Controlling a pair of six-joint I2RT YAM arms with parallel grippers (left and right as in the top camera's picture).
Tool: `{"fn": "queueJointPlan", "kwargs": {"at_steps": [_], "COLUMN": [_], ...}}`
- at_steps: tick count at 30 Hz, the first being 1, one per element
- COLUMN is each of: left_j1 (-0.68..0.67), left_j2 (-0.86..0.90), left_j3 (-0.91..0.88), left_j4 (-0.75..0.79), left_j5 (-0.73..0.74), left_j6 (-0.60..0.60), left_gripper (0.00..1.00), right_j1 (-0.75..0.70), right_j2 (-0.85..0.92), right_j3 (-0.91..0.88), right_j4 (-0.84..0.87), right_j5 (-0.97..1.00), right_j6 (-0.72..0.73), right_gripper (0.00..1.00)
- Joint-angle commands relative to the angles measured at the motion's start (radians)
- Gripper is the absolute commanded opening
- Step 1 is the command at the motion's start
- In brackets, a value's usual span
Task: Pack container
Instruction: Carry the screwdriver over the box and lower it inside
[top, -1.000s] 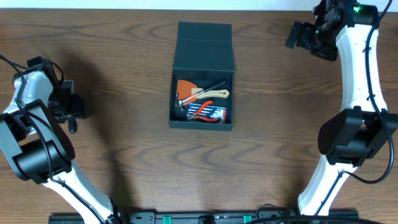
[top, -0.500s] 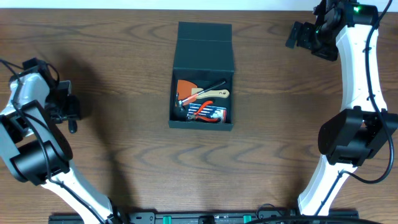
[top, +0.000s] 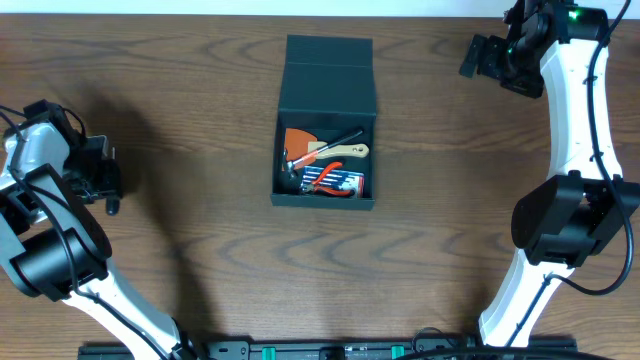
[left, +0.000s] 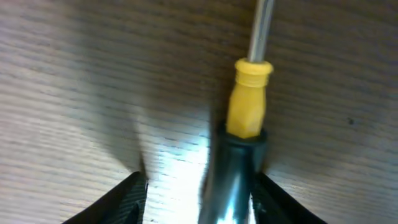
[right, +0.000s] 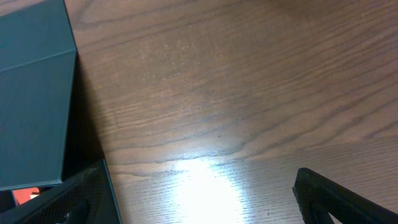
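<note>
Tabletop: container (lid open) well apart from left tool

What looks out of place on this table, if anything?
A yellow-handled screwdriver sits outside the container, at the far left of the table, between the spread fingers of the left gripper; the other tools are packed inside.

Place: robot lab | cue: 2 robot arms, wood table
</note>
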Motion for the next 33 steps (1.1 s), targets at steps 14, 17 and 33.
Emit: {"fn": "queueJointPlan", "kwargs": {"at_steps": [14,17,33], "left_j1": [0.001,0.001,-0.117], "left_j2": [0.006,-0.013,-0.402], "left_j3": [-0.040,-0.027,0.016], "left_j4": [-0.028,-0.055,-0.121], "left_j5": [0.085,0.111,0.163], "left_j6": [0.017,0.009,0.010], "left_gripper": [0.44,0.30,0.06], "right_j1": [0.007,0.007,0.007], "right_j2": [0.006,0.006,0.006], "right_j3": [-0.004,-0.004,-0.004], "right_j4": [-0.003,-0.001,-0.002], "right_j5": [0.010,0.010,0.010], "right_j6": [-0.007,-0.007,-0.007], "right_gripper": [0.99,0.99,0.99]}}
